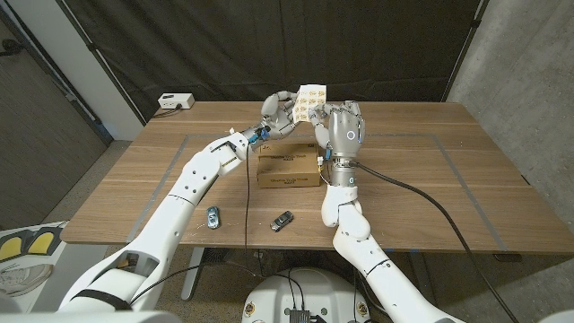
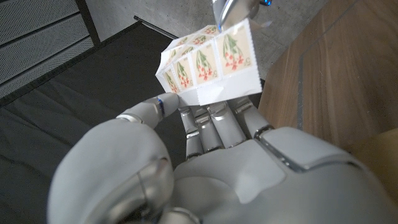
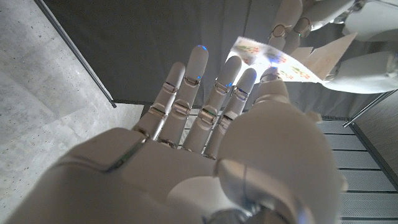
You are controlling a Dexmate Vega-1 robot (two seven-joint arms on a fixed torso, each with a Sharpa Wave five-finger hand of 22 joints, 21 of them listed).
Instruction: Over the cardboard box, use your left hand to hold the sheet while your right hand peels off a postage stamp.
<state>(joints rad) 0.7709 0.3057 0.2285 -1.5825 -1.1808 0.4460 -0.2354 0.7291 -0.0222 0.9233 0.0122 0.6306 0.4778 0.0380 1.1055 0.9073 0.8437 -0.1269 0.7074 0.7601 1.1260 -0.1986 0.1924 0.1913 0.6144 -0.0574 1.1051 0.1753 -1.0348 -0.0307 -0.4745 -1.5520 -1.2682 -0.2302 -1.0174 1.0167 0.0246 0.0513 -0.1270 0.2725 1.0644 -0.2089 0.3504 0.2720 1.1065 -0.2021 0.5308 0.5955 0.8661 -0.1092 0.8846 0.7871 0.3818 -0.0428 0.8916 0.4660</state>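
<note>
My left hand (image 1: 280, 110) holds a sheet of postage stamps (image 1: 311, 99) upright above the far edge of the cardboard box (image 1: 287, 169). In the left wrist view the sheet (image 2: 208, 62) shows rows of red-flower stamps, pinched at its lower edge between the thumb and fingers of my left hand (image 2: 205, 162). My right hand (image 1: 343, 131) stands beside the sheet, fingers pointing up. Its thumb and a fingertip (image 2: 229, 9) are at the sheet's edge, not yet closed on it. In the right wrist view my right hand (image 3: 217, 143) reaches to the sheet (image 3: 273, 62).
The box sits mid-table with a thin cable (image 1: 247, 193) trailing past it. Two small objects (image 1: 213, 216) (image 1: 282, 220) lie near the front edge. A white box (image 1: 174, 101) rests at the back left corner. A black cable (image 1: 430, 193) runs off to the right.
</note>
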